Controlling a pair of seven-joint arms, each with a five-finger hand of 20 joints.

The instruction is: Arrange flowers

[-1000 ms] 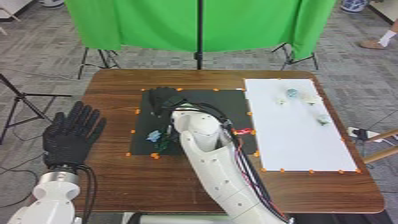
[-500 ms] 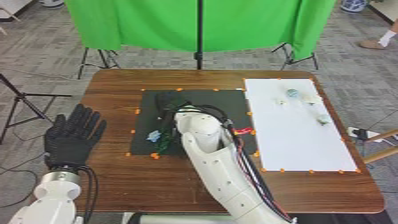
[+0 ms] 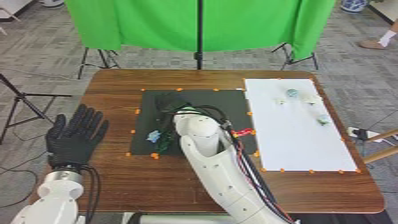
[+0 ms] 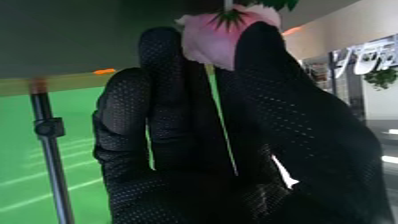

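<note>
In the head view my right hand is over the upper left part of the black mat. In the right wrist view the right hand pinches a pink flower between thumb and fingers; its green base points away from the palm. A blue flower and dark green leaves lie at the mat's lower left. Beside my forearm, at the mat's right edge, is a red flower. Several pale flowers rest on the white sheet. My left hand is open, left of the mat.
Orange tape pieces mark the edges of the mat and sheet on the brown table. A green cloth hangs on a stand beyond the table's far edge.
My right hand has shifted slightly toward the robot from the mat's far left corner. The left hand has hardly moved. The pale flowers stay where they were.
</note>
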